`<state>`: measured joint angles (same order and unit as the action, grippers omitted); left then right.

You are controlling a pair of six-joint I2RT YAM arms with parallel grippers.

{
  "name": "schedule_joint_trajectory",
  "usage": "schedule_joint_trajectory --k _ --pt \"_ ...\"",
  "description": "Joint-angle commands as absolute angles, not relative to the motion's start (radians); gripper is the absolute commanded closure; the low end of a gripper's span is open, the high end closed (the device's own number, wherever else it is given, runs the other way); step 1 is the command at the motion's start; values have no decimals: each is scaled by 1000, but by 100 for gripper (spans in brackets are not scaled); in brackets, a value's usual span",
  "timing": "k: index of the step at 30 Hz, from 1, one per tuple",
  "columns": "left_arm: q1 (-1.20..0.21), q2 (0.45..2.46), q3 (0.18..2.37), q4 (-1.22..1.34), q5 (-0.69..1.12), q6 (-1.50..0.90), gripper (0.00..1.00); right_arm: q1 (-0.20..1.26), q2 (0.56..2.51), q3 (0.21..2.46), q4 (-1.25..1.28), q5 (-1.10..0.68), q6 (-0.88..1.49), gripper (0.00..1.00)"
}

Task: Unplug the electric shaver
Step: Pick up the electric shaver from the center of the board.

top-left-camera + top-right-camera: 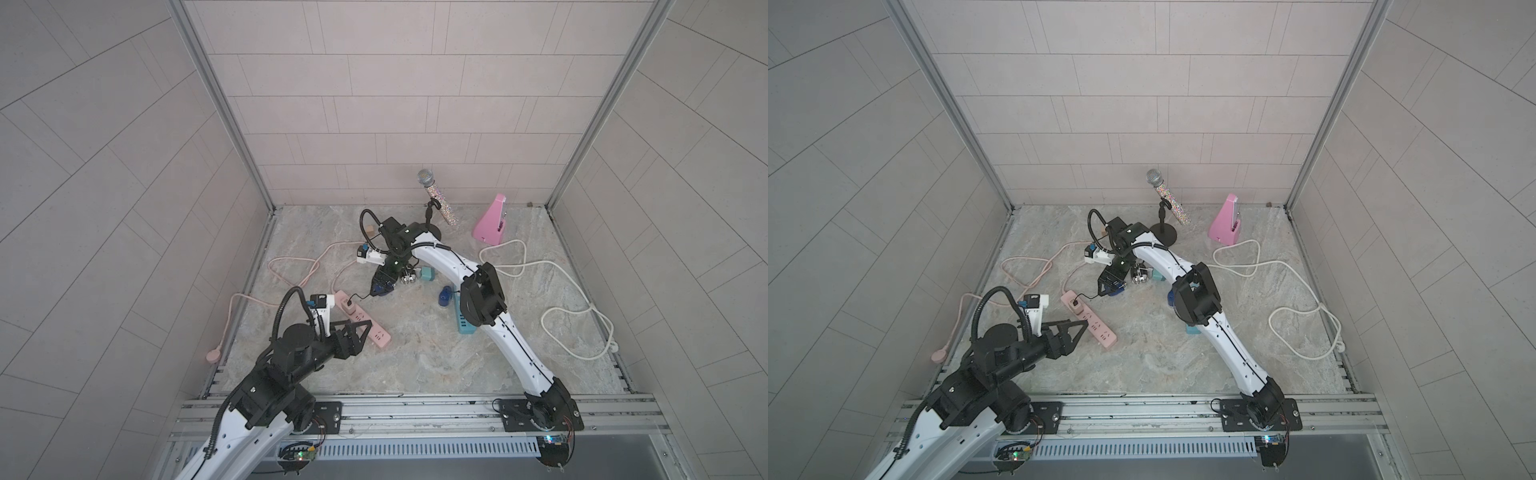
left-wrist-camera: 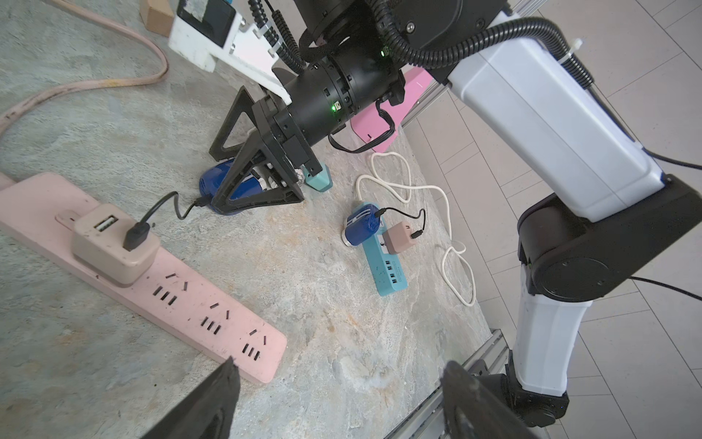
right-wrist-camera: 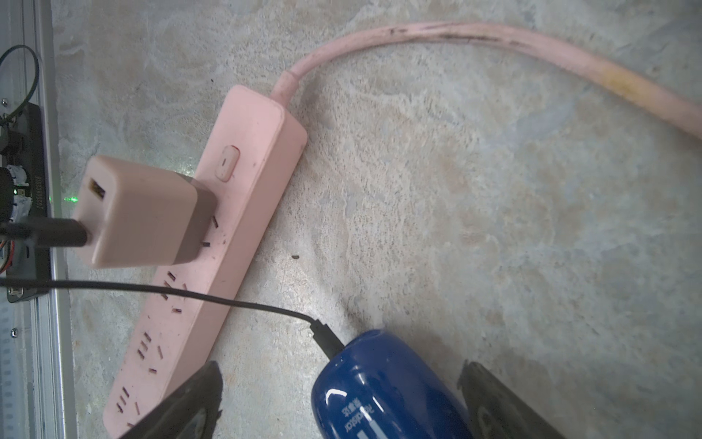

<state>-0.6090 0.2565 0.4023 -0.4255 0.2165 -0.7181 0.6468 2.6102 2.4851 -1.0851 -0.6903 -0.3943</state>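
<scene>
Blue shaver (cable attached) lies inside the right pincer, spread wide.

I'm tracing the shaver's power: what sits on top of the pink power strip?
A beige USB adapter sits plugged into the pink power strip, a black cable in one port leading to the blue shaver. Its prongs and socket are covered.

Shaver partly out of view
</scene>
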Motion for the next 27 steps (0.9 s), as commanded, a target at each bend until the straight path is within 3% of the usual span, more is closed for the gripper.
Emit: schedule_joint_trajectory --k 1,7,13,27 --pt "-606 251 408 -427 209 -719 13 640 2629 2501 -1171 -696 -400 1" --pt "-607 248 391 -403 221 -720 13 626 2576 2409 -1187 -775 -413 1" --pt "-607 219 388 -416 216 -719 13 629 2476 2251 -1125 -734 -395 3" --pt "-606 200 382 -420 214 -719 12 753 2101 1735 -580 -347 -388 1"
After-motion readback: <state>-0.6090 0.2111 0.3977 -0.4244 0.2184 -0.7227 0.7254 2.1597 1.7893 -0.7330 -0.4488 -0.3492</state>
